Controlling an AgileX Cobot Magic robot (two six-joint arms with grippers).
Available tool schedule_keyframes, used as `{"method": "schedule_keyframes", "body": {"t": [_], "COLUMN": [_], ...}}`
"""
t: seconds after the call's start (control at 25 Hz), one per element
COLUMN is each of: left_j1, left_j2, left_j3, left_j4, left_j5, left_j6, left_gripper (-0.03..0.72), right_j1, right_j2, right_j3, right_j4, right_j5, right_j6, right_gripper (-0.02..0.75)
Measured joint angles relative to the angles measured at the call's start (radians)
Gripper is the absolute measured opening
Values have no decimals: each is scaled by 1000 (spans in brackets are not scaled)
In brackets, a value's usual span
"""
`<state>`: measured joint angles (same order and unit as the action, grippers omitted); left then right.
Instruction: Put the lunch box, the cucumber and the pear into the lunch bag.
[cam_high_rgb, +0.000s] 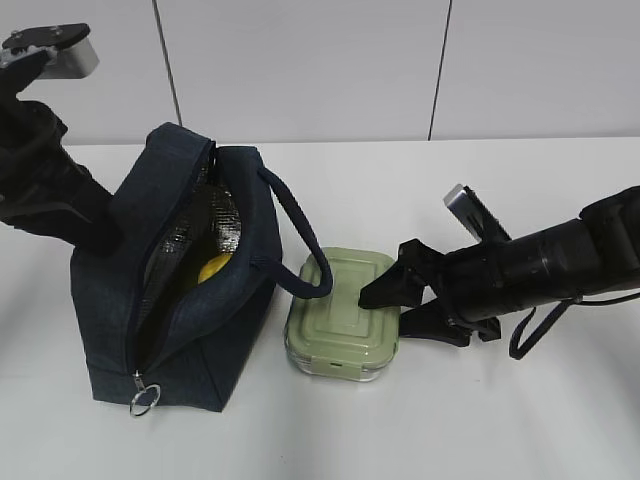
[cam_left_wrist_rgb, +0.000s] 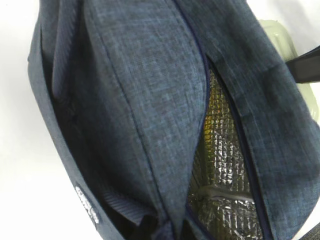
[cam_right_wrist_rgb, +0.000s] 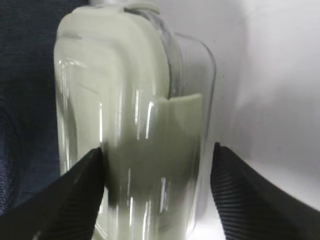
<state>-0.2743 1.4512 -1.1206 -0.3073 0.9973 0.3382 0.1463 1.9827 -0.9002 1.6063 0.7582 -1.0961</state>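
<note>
The navy lunch bag (cam_high_rgb: 230, 335) stands at the left with its zipper open, showing the silvery lining (cam_left_wrist_rgb: 225, 165). The yellow pear (cam_high_rgb: 212, 268) lies inside. The cucumber is not visible. The pale green lunch box (cam_high_rgb: 335, 320) lies on the table against the bag's right side. My right gripper (cam_high_rgb: 385, 310) is open, its jaws straddling the box's right end (cam_right_wrist_rgb: 130, 100); the gripper (cam_right_wrist_rgb: 157, 195) has one finger (cam_right_wrist_rgb: 75, 200) at the lid side and a gap at the other. My left gripper (cam_left_wrist_rgb: 160, 230) is at the bag's left side, pinching its gathered fabric (cam_left_wrist_rgb: 140, 100).
The bag's rope handle (cam_high_rgb: 300, 235) loops over the lunch box's left edge. A metal ring pull (cam_high_rgb: 145, 400) hangs at the bag's near corner. The white table (cam_high_rgb: 520, 420) runs to a white wall behind. The box also shows in the left wrist view (cam_left_wrist_rgb: 280, 35).
</note>
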Motion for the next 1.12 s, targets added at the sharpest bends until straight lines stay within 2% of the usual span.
{"method": "schedule_keyframes", "body": {"t": [0.12, 0.28, 0.48, 0.72, 0.88, 1.12], "left_j1": [0, 0, 0, 0, 0, 0], "left_j2": [0, 0, 0, 0, 0, 0], "left_j3": [0, 0, 0, 0, 0, 0], "left_j4": [1, 1, 1, 4, 8, 10], "left_j5": [0, 0, 0, 1, 1, 1], "left_j6": [0, 0, 0, 0, 0, 0], "left_gripper": [22, 22, 22, 22, 22, 22], "right_j1": [0, 0, 0, -4, -45, -76], "right_j2": [9, 13, 16, -25, -101, -259], "right_j3": [0, -2, -2, -2, 4, -6], "right_j4": [9, 25, 30, 18, 7, 4], "right_j5": [14, 35, 38, 3, -41, -27], "right_j6": [-4, -12, -13, -19, -26, -30], "right_gripper": [481, 365, 307, 302, 299, 299]}}
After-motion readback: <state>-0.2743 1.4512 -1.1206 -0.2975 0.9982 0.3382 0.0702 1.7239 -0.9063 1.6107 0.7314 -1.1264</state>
